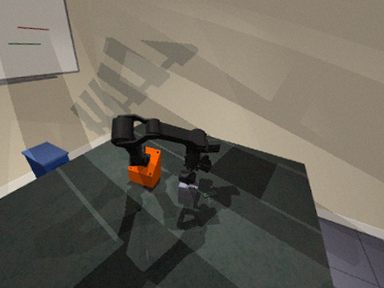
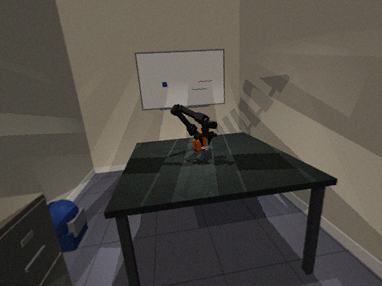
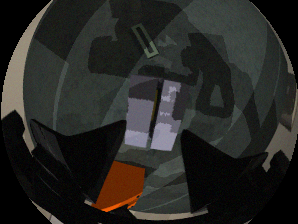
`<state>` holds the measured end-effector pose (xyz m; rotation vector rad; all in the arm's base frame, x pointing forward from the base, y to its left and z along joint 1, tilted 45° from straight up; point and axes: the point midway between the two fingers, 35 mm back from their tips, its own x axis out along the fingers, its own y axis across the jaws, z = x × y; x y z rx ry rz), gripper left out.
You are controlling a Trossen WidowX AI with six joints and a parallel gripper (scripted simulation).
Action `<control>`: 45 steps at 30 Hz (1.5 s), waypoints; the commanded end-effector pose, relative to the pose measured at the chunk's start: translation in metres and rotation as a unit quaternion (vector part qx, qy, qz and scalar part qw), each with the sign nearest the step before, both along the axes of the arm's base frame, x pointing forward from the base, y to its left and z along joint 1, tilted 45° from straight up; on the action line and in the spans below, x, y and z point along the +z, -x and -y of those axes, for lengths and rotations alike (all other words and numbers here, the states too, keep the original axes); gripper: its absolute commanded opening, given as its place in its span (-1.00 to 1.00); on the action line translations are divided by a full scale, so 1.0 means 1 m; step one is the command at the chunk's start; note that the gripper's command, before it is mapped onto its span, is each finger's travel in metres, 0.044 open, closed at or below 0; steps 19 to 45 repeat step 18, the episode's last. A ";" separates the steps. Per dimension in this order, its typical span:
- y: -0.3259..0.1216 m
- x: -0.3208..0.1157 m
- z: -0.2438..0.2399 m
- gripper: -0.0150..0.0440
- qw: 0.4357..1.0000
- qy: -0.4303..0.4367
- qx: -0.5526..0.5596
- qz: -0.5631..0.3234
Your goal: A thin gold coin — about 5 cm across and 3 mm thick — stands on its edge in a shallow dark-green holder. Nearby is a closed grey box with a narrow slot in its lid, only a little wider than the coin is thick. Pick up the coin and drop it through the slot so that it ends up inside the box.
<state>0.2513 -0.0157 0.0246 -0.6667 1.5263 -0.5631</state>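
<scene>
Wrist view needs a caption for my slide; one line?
Open gripper above the grey box, slot between the fingers, empty holder beyond.

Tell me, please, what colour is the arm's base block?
Bright orange; the base block shows best in the top view.
</scene>
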 end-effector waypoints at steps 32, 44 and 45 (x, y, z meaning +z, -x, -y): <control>0.002 0.035 -0.034 1.00 1.000 0.001 0.000 0.001; 0.002 0.035 -0.034 1.00 1.000 0.001 0.000 0.001; 0.002 0.035 -0.034 1.00 1.000 0.001 0.000 0.001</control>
